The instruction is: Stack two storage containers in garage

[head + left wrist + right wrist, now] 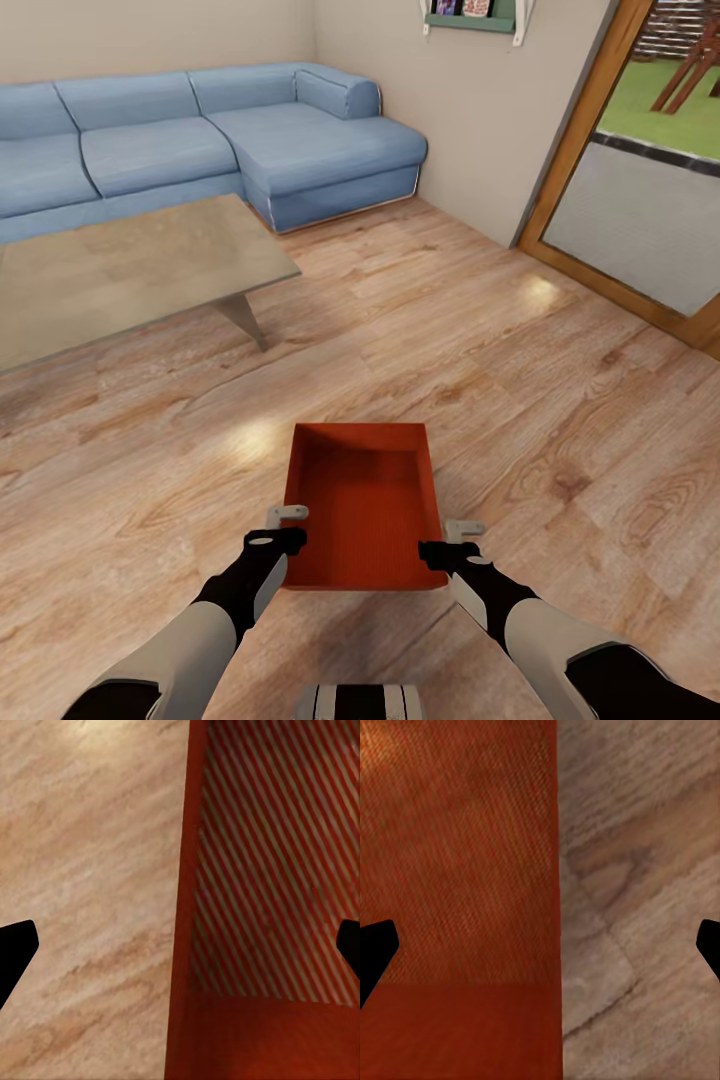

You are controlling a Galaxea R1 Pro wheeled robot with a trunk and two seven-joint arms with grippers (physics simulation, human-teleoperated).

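Red-orange rectangular storage container [362, 505], lidless and thin-walled, sits on the light wood-plank floor [560, 400] of the living room, directly ahead of the robot and between its two arms. The left gripper [286, 527] is at the bin's left wall near the near corner, and the right gripper [447, 537] is at the right wall opposite. In the left wrist view, the container's wall [184, 907] runs up the middle between the two dark fingertips [15, 945], which stand wide apart, one over the planks and one over the bin's inside. The right wrist view gives the same picture on the other side: the wall edge [559, 907] lies between spread fingertips [375, 949], with bin floor on one side and wood planks on the other. Neither pair of fingers is pressing on the wall. Beyond the bin stands a low grey-topped coffee table [120, 270], a blue sectional sofa [200, 140] along the beige wall, and a wood-framed glass door [640, 190] at the right.
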